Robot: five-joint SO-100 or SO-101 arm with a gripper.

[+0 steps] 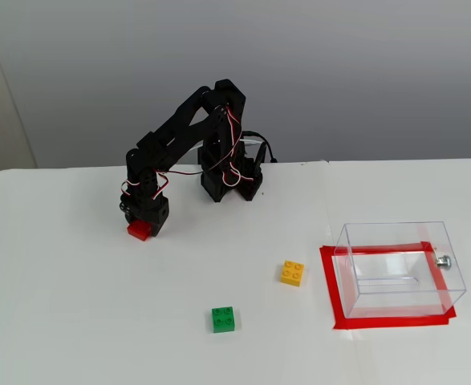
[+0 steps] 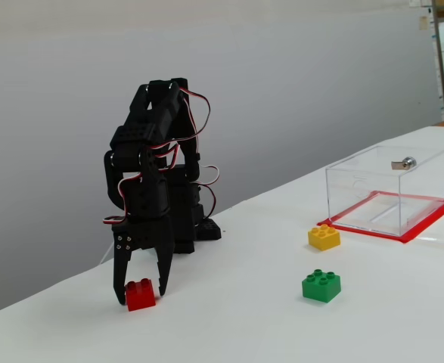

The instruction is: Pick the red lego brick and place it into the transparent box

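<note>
Two fingers of the gripper (image 2: 141,293) straddle the red brick (image 2: 140,294), narrowly parted, positioned to clamp it.

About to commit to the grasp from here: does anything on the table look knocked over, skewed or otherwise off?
Nothing stands out. The red lego brick sits flat between the fingers of the gripper, the yellow brick and green brick lie studs-up, and the transparent box stands upright inside its red tape outline.
</note>
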